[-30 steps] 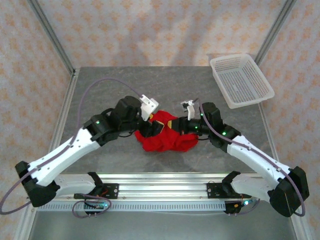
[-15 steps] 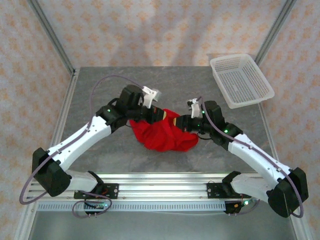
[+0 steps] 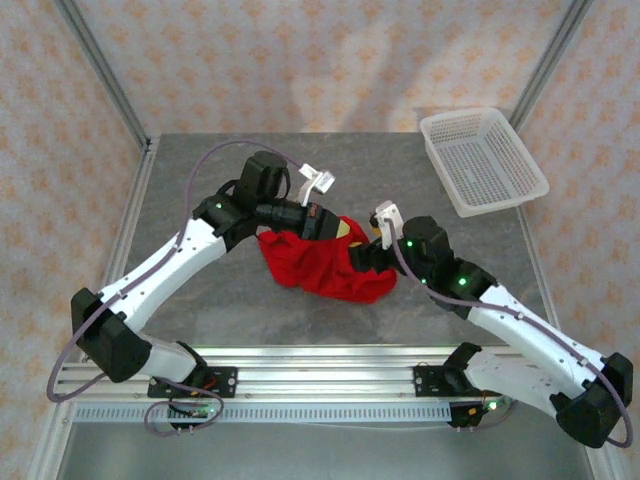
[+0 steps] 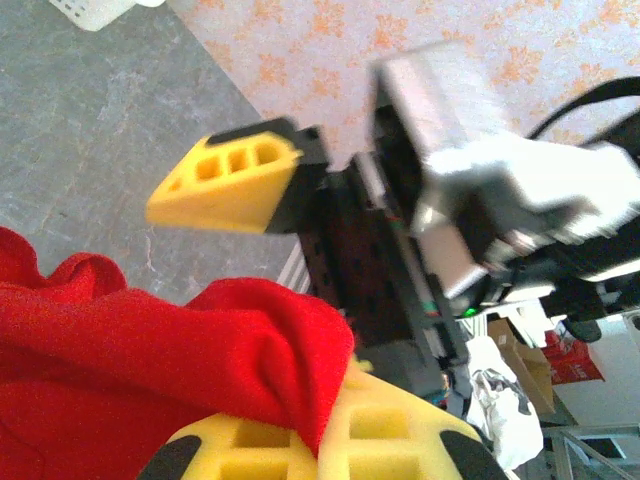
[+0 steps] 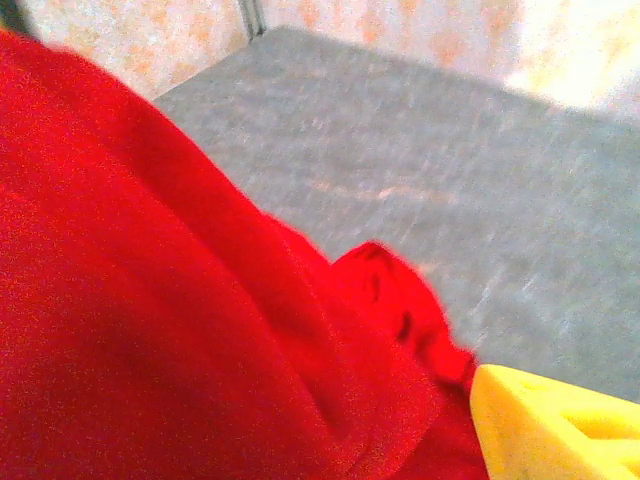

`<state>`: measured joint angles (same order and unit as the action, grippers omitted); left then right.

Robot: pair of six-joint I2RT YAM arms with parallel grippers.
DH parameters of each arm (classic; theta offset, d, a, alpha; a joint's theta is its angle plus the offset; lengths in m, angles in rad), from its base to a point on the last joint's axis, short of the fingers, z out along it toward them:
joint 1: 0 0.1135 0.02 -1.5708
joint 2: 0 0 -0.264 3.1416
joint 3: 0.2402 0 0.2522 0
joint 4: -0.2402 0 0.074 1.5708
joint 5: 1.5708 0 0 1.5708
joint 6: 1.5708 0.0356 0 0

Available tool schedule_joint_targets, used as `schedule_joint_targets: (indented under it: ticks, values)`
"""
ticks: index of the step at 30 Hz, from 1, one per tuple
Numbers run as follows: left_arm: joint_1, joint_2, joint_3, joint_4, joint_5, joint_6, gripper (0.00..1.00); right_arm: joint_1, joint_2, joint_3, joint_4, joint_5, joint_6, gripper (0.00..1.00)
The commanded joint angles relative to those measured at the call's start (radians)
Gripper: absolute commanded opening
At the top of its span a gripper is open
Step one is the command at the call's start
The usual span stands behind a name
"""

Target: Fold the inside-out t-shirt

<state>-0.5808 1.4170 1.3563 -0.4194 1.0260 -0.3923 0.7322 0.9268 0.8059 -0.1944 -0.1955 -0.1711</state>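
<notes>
while pinched in left gripper (image 3: 328, 224), t-shirt (image 3: 320, 266) bunched

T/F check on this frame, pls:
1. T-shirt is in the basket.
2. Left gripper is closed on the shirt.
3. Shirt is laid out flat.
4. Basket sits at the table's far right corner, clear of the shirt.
1. False. The red t-shirt lies on the grey table between the two arms; the white mesh basket has nothing in it.
2. True. The left gripper is shut, with a fold of red fabric pinched between its yellow fingers.
3. False. It is bunched in a crumpled heap.
4. True. Bare table separates basket and shirt.
</notes>
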Motion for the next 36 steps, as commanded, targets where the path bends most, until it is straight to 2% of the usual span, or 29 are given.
schedule_joint_targets:
  ticks: [1,3,5,9,11,12,13,14,15,17,18,19,21,22,23,24,25,27,29,32,34,36]
  values:
    - [0.001,0.012,0.046,-0.03,0.036,0.008,0.0,0.027,0.022,0.021,0.117,0.189,-0.253,0.77]
    - [0.001,0.019,0.05,-0.052,0.033,0.024,0.0,0.034,0.035,0.037,0.152,0.24,-0.253,0.74]
    - [0.0,0.022,0.056,-0.104,0.018,0.055,0.0,0.035,0.025,0.049,0.16,0.264,-0.235,0.66]
    - [0.0,0.013,0.032,-0.152,-0.028,0.091,0.0,0.035,-0.018,0.069,0.108,0.21,-0.206,0.26]
    - [0.001,0.016,0.023,-0.152,-0.041,0.09,0.0,0.033,-0.025,0.093,0.044,0.124,-0.187,0.03]
    - [0.001,0.019,0.021,-0.14,-0.041,0.08,0.0,0.033,-0.022,0.105,0.008,0.083,-0.171,0.0]
    - [0.002,0.017,0.021,-0.124,-0.056,0.068,0.02,0.032,-0.017,0.121,-0.033,0.058,-0.129,0.0]
    - [0.002,0.004,0.021,-0.11,-0.092,0.06,0.12,0.025,-0.019,0.128,-0.06,0.062,-0.063,0.0]
    - [0.003,-0.015,0.019,-0.099,-0.138,0.058,0.24,0.012,-0.031,0.119,-0.065,0.074,0.005,0.0]
    - [0.035,-0.082,-0.014,-0.039,-0.239,0.03,0.56,-0.033,-0.105,0.041,-0.028,0.13,0.169,0.0]
    - [0.062,-0.111,-0.042,0.009,-0.255,-0.006,0.7,-0.057,-0.151,-0.008,-0.005,0.164,0.244,0.0]
    - [0.102,-0.139,-0.079,0.064,-0.262,-0.056,0.79,-0.085,-0.211,-0.072,0.017,0.205,0.332,0.0]
    - [0.166,-0.165,-0.132,0.119,-0.272,-0.125,0.88,-0.122,-0.314,-0.189,0.019,0.278,0.477,0.02]
    - [0.188,-0.162,-0.142,0.093,-0.302,-0.125,0.89,-0.131,-0.356,-0.241,-0.001,0.269,0.526,0.05]
    - [0.198,-0.144,-0.128,0.009,-0.38,-0.107,0.89,-0.131,-0.374,-0.264,-0.034,0.243,0.554,0.13]
    - [0.2,-0.118,-0.105,-0.088,-0.463,-0.086,0.89,-0.131,-0.379,-0.272,-0.069,0.213,0.576,0.24]
    - [0.202,-0.078,-0.076,-0.189,-0.568,-0.078,0.87,-0.131,-0.377,-0.273,-0.114,0.187,0.599,0.4]
    - [0.203,0.004,-0.036,-0.317,-0.714,-0.084,0.86,-0.131,-0.379,-0.239,-0.212,0.18,0.623,0.53]
    - [0.211,0.089,-0.023,-0.372,-0.82,-0.152,0.84,-0.13,-0.395,-0.187,-0.294,0.222,0.639,0.58]
    - [0.217,0.247,0.006,-0.401,-0.877,-0.243,0.79,-0.131,-0.429,-0.116,-0.322,0.281,0.665,0.62]
    - [0.216,0.355,0.035,-0.392,-0.882,-0.262,0.77,-0.131,-0.424,-0.088,-0.277,0.241,0.65,0.63]
    - [0.216,0.422,0.057,-0.345,-0.84,-0.242,0.77,-0.131,-0.386,-0.071,-0.243,0.189,0.652,0.64]
